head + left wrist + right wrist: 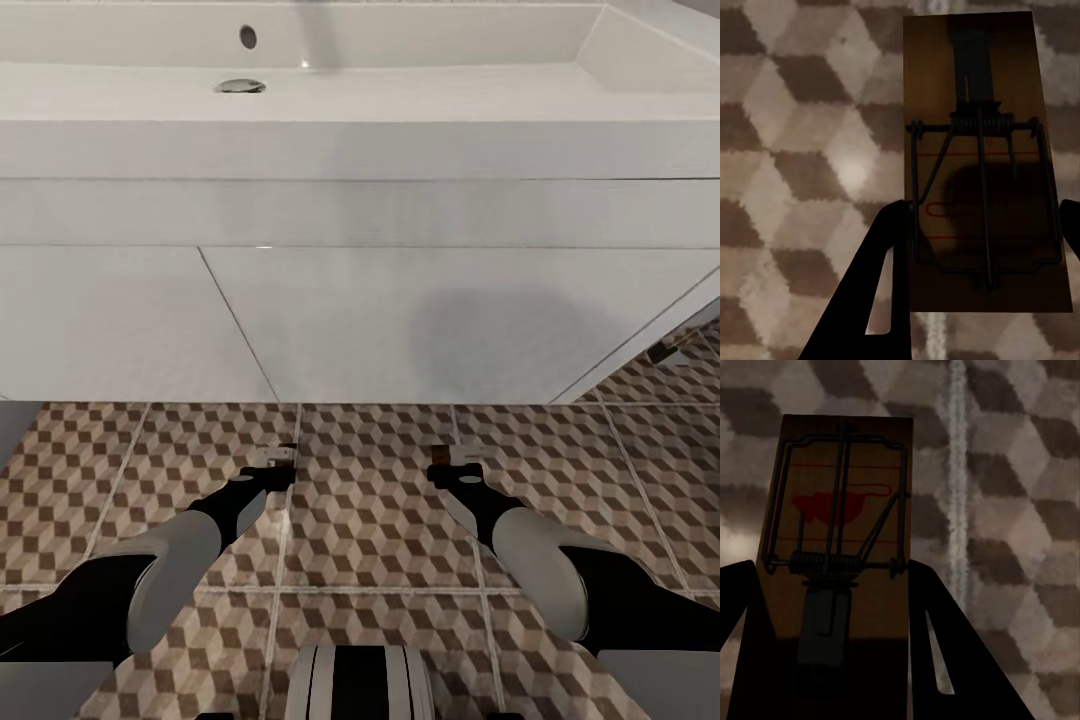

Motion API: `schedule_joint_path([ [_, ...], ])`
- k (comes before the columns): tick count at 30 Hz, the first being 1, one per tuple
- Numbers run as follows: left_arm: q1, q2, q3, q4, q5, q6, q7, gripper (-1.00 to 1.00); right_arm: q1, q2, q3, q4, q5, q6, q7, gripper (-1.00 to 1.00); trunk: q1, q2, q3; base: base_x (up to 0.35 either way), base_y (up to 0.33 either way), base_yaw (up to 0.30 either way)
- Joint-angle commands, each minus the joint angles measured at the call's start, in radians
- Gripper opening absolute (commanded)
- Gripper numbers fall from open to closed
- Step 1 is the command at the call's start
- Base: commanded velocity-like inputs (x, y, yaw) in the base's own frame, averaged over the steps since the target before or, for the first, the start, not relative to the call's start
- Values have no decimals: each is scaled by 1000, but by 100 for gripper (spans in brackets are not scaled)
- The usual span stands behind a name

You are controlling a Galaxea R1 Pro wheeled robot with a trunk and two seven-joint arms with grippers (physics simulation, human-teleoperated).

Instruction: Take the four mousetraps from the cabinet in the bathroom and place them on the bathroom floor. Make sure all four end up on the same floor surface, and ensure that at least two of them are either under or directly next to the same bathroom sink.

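**A:** While we're on the head view, what's up front?

**B:** White sink (300,90) w/ a round drain, sitting on a white vanity (400,320) that fills the upper half. Below it, the bathroom floor (370,520), cube-pattern tiles w/ pale grout. Both arms reach fwd and down over the tiles, close in front of the vanity. Left gripper (277,462) and right gripper (452,462) are level w/ each other, well apart. Each has a small brown bit at its tip, too small there to read.

**A:** Left wrist view?

**B:** Left mousetrap (982,172): brown wooden board, dark wire frame, coil spring across the middle, thin red outline printed on it. One black finger (870,285) touches one long edge of the board, the other finger's tip touches the opposite edge. So the left gripper is clamped on the trap by its sides. Cube tiles behind it; can't tell if the board touches them or sits just above.

**A:** Right wrist view?

**B:** Right mousetrap (840,532): same kind of board, wire frame, spring, w/ a red mouse shape under the wire. Black fingers (960,660) flank the board on both sides at its near end, pressed against its edges, so the right gripper is gripping that trap too. Tiles and a pale grout line (958,472) run behind, just beside the board. Contact w/ the floor: can't tell here either.
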Motion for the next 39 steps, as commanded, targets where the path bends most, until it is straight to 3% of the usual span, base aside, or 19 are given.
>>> schedule_joint_path([
  [1, 0, -1, 7, -2, -10, 4, 3, -100, -1, 0, -8, 1, 6, -4, -1, -100, 0, 0, -1, 3, 0, 0],
  [39, 0, 1, 7, 5, -11, 4, 3, -100, -1, -1, -2, 0, 7, -30, 0, -100, 0, 0, -1, 11, 0, 0],
])
